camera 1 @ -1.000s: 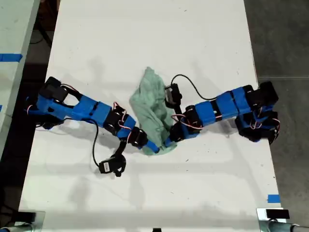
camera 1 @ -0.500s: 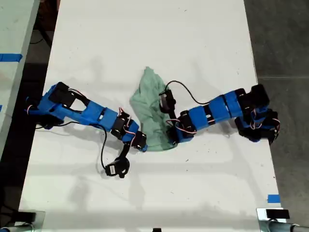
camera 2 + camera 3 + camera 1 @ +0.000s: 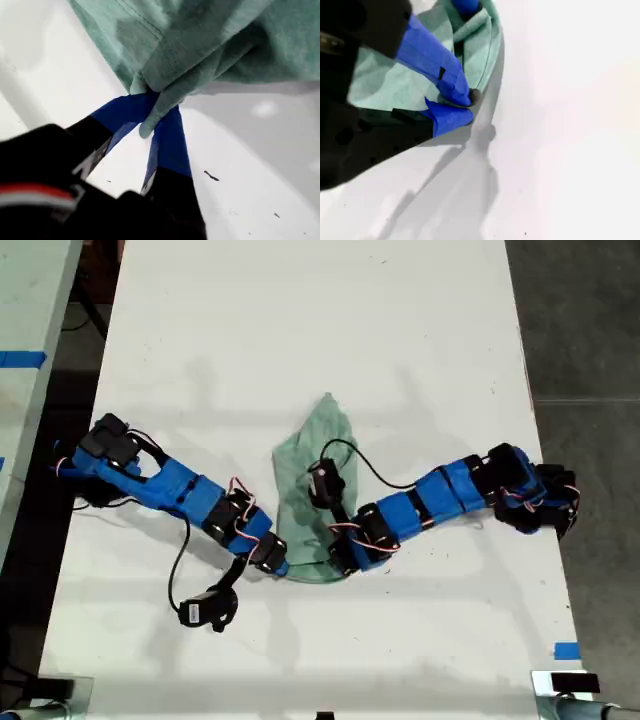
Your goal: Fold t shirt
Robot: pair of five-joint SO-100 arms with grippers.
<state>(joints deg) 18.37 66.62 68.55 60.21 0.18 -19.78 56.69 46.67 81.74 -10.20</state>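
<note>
Mint, rumpled t shirt (image 3: 313, 465) bunched on white bench (image 3: 300, 320); your first hand (image 3: 150, 112) and second hand (image 3: 457, 107) both pinch its hem.

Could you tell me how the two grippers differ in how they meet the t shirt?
My first gripper pinches a bunched fold of the t shirt; my second gripper closes nearly fully at the shirt's edge, with no cloth clearly caught. Cloth bunches at the first gripper and lies in folds beside the second. Both have blue fingers.

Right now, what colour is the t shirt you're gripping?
Pale mint green, plain; the t shirt shows best in the first wrist view.
</note>
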